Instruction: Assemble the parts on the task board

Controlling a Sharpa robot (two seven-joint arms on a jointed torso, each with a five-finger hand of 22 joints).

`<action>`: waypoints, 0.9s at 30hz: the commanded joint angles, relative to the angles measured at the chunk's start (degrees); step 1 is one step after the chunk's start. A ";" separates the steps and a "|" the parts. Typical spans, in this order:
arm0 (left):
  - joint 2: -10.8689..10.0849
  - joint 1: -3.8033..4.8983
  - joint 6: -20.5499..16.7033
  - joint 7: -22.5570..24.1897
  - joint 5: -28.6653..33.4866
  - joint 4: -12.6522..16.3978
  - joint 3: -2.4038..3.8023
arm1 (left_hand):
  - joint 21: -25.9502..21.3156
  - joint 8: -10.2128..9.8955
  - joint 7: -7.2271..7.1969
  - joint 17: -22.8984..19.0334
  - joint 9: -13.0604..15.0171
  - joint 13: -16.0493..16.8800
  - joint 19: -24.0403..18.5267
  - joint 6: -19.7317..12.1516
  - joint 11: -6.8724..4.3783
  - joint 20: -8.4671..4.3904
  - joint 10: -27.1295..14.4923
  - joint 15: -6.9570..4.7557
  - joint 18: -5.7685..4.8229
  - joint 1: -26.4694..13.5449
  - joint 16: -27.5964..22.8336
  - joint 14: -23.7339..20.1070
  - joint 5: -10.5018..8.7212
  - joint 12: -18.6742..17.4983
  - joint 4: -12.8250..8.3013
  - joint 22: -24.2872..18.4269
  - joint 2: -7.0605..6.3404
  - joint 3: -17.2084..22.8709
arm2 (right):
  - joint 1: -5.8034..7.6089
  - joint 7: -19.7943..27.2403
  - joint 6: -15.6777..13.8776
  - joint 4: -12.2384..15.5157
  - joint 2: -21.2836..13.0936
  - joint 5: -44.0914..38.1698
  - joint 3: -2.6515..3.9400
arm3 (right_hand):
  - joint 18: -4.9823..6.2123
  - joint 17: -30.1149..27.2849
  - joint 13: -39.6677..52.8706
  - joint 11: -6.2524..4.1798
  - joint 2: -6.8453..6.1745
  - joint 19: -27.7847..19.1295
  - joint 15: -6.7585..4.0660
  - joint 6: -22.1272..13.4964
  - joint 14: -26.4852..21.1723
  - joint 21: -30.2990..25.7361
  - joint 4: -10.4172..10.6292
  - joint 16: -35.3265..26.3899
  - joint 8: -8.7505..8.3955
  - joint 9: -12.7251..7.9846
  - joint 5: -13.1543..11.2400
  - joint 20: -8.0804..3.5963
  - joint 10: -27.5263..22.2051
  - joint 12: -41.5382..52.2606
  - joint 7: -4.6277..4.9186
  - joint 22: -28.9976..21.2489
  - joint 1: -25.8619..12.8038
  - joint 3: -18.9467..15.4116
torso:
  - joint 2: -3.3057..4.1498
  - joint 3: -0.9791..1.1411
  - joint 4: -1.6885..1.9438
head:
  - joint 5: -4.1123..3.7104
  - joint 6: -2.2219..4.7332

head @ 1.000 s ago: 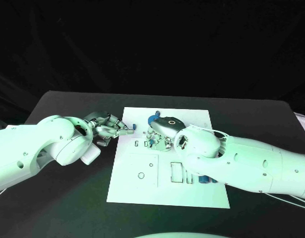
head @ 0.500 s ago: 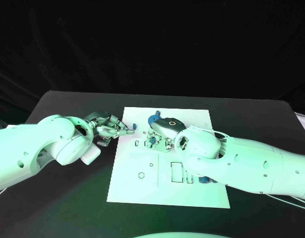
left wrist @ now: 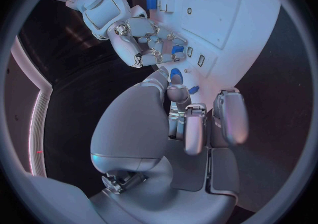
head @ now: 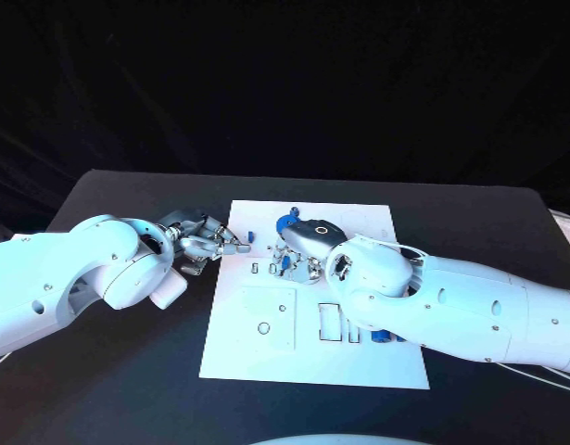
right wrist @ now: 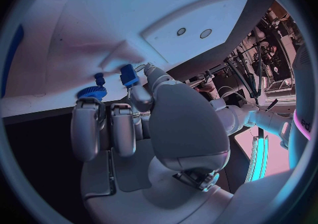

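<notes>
Head view: white board (head: 314,362) lies mid-table (head: 124,389); left hand (head: 202,243) sits at the board's left edge, right hand (head: 298,248) over the board's upper middle, the two close but apart. From here the fingers are too small to read and what either holds cannot be told. Left wrist view: left hand (left wrist: 192,123) has its fingers drawn together, narrow, with a small blue part (left wrist: 175,74) on the board just past the fingertips; a second blue bit (left wrist: 193,89) shows just beside the fingers, touching or not I cannot tell. The same view shows the right hand (left wrist: 149,43) across the board with a blue part (left wrist: 177,49) at its fingertips. Right wrist view: right hand (right wrist: 132,112) holds a square blue part (right wrist: 127,75) between thumb and a finger, other fingers curled alongside; a round toothed blue part (right wrist: 92,92) with a small knob above it sits against the fingers, on the board (right wrist: 99,17). Count, head view: blue parts visible, four — one just past the left fingertips, one at the board's top edge by the right hand (head: 285,222), one under the right fingers (head: 285,266), one low on the board beside the right forearm (head: 386,336). Two round holes (right wrist: 193,32) in a raised panel show in the right wrist view.
</notes>
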 commanded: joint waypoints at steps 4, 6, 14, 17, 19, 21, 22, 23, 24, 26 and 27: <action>0.30 0.06 0.51 2.25 0.31 -0.17 0.03 | -1.94 -0.54 0.80 15.10 -0.66 -7.13 -0.81 -0.68 0.50 0.24 -4.43 0.00 -0.12 -0.38 0.32 6.04 0.06 -6.97 1.01 -1.77 -1.17 -0.45 | -0.05 7.21 -11.11 0.71 -0.91 2.53 0.01 | -0.77 9.50 0.56 0.93 -1.23 0.24 1.03 -3.66 4.75 0.06 0.21 -0.37 -0.94 -0.89 -0.37 0.81 -0.07 0.60 1.02 0.39 0.15 0.48 | -0.11 0.02 0.02 | -0.14 0.32; 0.38 0.06 0.23 3.26 0.31 -0.25 0.03 | -4.11 -1.10 1.35 13.92 -1.17 -11.85 -2.00 -1.48 0.96 0.53 -7.07 0.40 0.41 -1.58 -0.66 5.66 0.03 -11.69 1.35 -4.16 -1.20 -0.99 | -0.05 12.14 -14.82 1.28 -1.81 6.28 0.09 | -0.75 9.36 0.58 1.16 -1.40 0.23 1.24 -4.51 4.71 0.04 0.26 -0.49 -0.92 -1.14 -0.41 1.03 -0.15 0.59 1.25 0.33 0.16 0.56 | -0.09 0.06 -0.04 | -0.07 0.50; 1.04 0.18 2.85 3.22 0.28 -1.06 0.03 | -5.09 -1.82 1.77 13.35 -2.77 -14.41 -2.18 -1.81 1.49 1.17 -6.14 0.90 0.61 -8.97 -1.17 5.49 -0.13 -13.41 1.61 -4.83 0.41 -4.98 | 1.85 27.69 -16.58 5.36 -9.04 29.20 1.17 | -0.39 8.11 -1.27 1.49 -1.23 -0.61 1.59 -5.26 4.36 -0.96 -0.20 -1.56 -0.57 -1.47 3.89 1.53 -1.85 -2.49 1.63 -1.23 0.79 0.62 | -0.52 0.34 -0.60 | 0.35 1.09; 1.97 0.94 6.67 0.77 -1.13 -2.10 0.03 | -4.22 -1.70 1.60 14.13 -3.11 -13.62 -1.56 -1.49 1.34 1.09 -5.00 0.77 0.38 -10.44 -0.50 5.74 -0.26 -12.07 1.58 -3.76 1.50 -6.17 | 3.11 28.68 -15.94 6.83 -12.89 37.32 1.33 | -0.33 7.76 -1.69 1.46 -0.95 -0.75 1.58 -4.91 4.26 -1.15 -0.40 -1.87 -0.46 -1.43 4.77 1.54 -2.19 -3.14 1.61 -1.52 1.04 0.86 | -0.80 0.47 -0.93 | 0.64 1.15; 2.95 1.65 10.68 -1.68 -3.18 -3.13 0.03 | -3.24 -1.65 1.50 14.92 -3.32 -10.38 -0.97 -1.39 1.22 0.99 -3.30 0.68 0.13 -10.80 0.17 5.99 -0.27 -8.84 1.56 -2.62 2.15 -6.74 | 3.90 28.80 -15.92 7.46 -15.34 41.82 1.40 | -0.33 7.67 -1.74 1.46 -0.87 -0.76 1.58 -4.76 4.24 -1.17 -0.35 -1.95 -0.41 -1.41 4.96 1.54 -2.21 -3.19 1.61 -1.53 0.92 0.85 | -0.99 0.58 -1.19 | 0.77 1.28; 4.04 2.30 13.89 -3.78 -5.01 -4.19 0.03 | -2.69 -1.64 1.44 15.10 -3.52 -8.71 -0.63 -1.38 1.16 0.93 -2.58 0.63 -0.02 -11.32 0.32 6.04 -0.29 -7.13 1.59 -1.97 2.74 -7.44 | 4.52 28.79 -15.95 7.79 -17.09 45.09 1.43 | -0.33 7.58 -1.78 1.47 -0.84 -0.76 1.58 -4.69 4.22 -1.18 -0.31 -2.04 -0.39 -1.40 5.06 1.54 -2.23 -3.25 1.61 -1.55 0.82 0.82 | -1.16 0.66 -1.39 | 0.94 1.44; 5.06 2.77 16.44 -5.36 -6.59 -5.11 0.03 | -2.28 -1.57 1.40 15.10 -3.59 -7.42 -0.40 -1.30 1.13 0.89 -2.02 0.59 -0.13 -11.16 0.32 6.04 -0.27 -5.88 1.52 -1.49 3.01 -7.61 | 4.93 28.81 -16.11 7.97 -18.25 47.24 1.45 | -0.31 7.54 -1.82 1.47 -0.81 -0.80 1.58 -4.63 4.20 -1.24 -0.26 -2.08 -0.38 -1.39 5.16 1.54 -2.24 -3.30 1.60 -1.64 0.70 0.79 | -1.25 0.74 -1.50 | 1.00 1.44; 6.00 3.09 18.66 -6.64 -7.87 -5.96 0.03 | -2.08 -1.53 1.37 15.10 -3.63 -6.67 -0.29 -1.27 1.11 0.88 -1.72 0.57 -0.18 -11.05 0.32 6.04 -0.27 -5.15 1.50 -1.25 3.16 -7.75 | 5.21 28.82 -16.24 8.09 -19.10 48.74 1.46 | -0.30 7.46 -1.86 1.47 -0.79 -0.82 1.58 -4.61 4.18 -1.27 -0.22 -2.15 -0.39 -1.40 5.26 1.54 -2.25 -3.34 1.60 -1.68 0.62 0.75 | -1.31 0.81 -1.60 | 1.12 1.43; 7.04 3.38 20.90 -7.85 -8.96 -6.92 0.03 | -1.98 -1.51 1.37 15.10 -3.66 -6.35 -0.24 -1.26 1.10 0.87 -1.60 0.57 -0.21 -11.03 0.32 6.04 -0.28 -4.83 1.51 -1.14 3.24 -7.86 | 5.43 28.80 -16.47 8.15 -19.86 49.93 1.47 | -0.28 7.38 -1.90 1.47 -0.78 -0.85 1.58 -4.60 4.16 -1.31 -0.18 -2.22 -0.40 -1.40 5.35 1.54 -2.28 -3.41 1.59 -1.75 0.52 0.72 | -1.41 0.91 -1.68 | 1.20 1.46; 8.86 3.84 24.42 -9.54 -10.48 -8.65 0.03 | -1.88 -1.45 1.35 15.10 -3.72 -6.11 -0.18 -1.20 1.09 0.84 -1.61 0.56 -0.23 -11.22 0.32 6.04 -0.31 -4.55 1.57 -1.00 3.39 -8.26 | 5.72 28.40 -17.31 8.13 -20.83 51.45 1.48 | -0.26 7.26 -1.98 1.47 -0.69 -0.90 1.58 -4.57 4.13 -1.39 -0.07 -2.33 -0.41 -1.41 5.50 1.54 -2.30 -3.50 1.59 -1.87 0.32 0.66 | -1.46 1.00 -1.79 | 1.25 1.59; 10.00 4.09 26.25 -10.45 -11.21 -9.76 0.03 | -2.10 -1.34 1.31 15.10 -3.72 -6.34 -0.29 -1.08 1.07 0.83 -1.84 0.55 -0.17 -10.98 0.32 6.04 -0.29 -4.72 1.48 -1.24 3.43 -8.41 | 5.86 28.02 -18.04 8.04 -21.29 52.17 1.49 | -0.24 7.15 -2.02 1.46 -0.59 -0.93 1.58 -4.55 4.10 -1.43 -0.02 -2.43 -0.42 -1.41 5.58 1.54 -2.32 -3.55 1.58 -1.94 0.23 0.65 | -1.51 1.06 -1.87 | 1.27 1.63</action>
